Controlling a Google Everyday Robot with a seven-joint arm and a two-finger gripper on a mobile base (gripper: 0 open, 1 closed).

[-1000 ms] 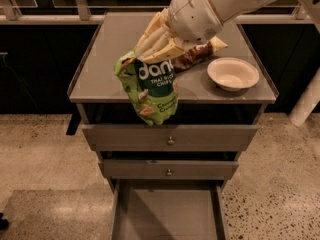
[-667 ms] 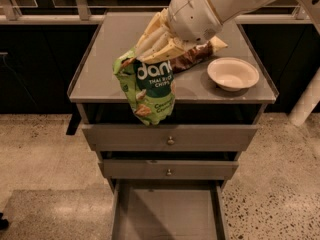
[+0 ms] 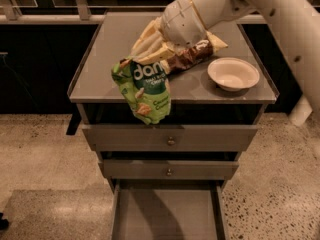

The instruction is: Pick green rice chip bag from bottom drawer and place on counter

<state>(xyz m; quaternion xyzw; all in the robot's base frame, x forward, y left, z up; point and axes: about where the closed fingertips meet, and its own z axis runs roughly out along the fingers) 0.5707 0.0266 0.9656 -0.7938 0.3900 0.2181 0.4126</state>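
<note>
The green rice chip bag (image 3: pixel 147 93) hangs in the air in front of the counter's front edge, tilted, above the two upper drawers. My gripper (image 3: pixel 145 56) is shut on the bag's top edge, over the counter (image 3: pixel 120 39) near its front left. The bottom drawer (image 3: pixel 167 211) is pulled open below, its flat grey floor bare.
A white bowl (image 3: pixel 233 73) sits on the counter at the right front. A brown-and-cream chip bag (image 3: pixel 197 51) lies on the counter behind my gripper. The two upper drawers (image 3: pixel 170 139) with round knobs are closed. Speckled floor surrounds the cabinet.
The bag and my gripper have shifted very slightly; otherwise nothing has visibly changed.
</note>
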